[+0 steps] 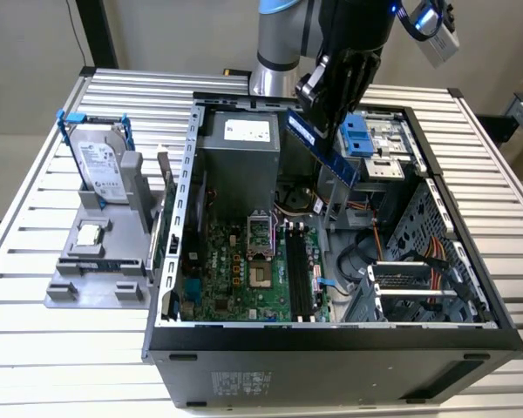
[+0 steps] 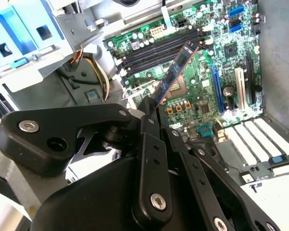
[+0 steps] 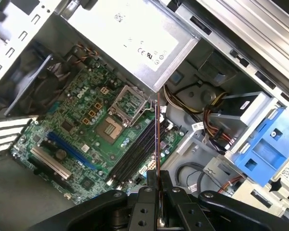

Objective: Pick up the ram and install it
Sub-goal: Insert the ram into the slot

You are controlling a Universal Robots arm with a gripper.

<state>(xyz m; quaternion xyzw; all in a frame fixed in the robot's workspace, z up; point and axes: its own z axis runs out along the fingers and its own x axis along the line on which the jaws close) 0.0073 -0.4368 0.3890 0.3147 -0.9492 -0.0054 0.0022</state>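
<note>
We note: gripper (image 1: pixel 328 124) w/ fingers clenched on ram (image 1: pixel 336 162), stick tilted, above main board (image 1: pixel 235 261) in open PC case (image 1: pixel 331 338).

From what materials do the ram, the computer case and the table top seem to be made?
The ram: seemingly a fibreglass circuit board, matte blue, thin, flat and straight. The computer case: likely sheet steel, dull grey, with punched holes and folded edges. The table top: probably aluminium slats, satin silver, with straight parallel grooves.
</note>
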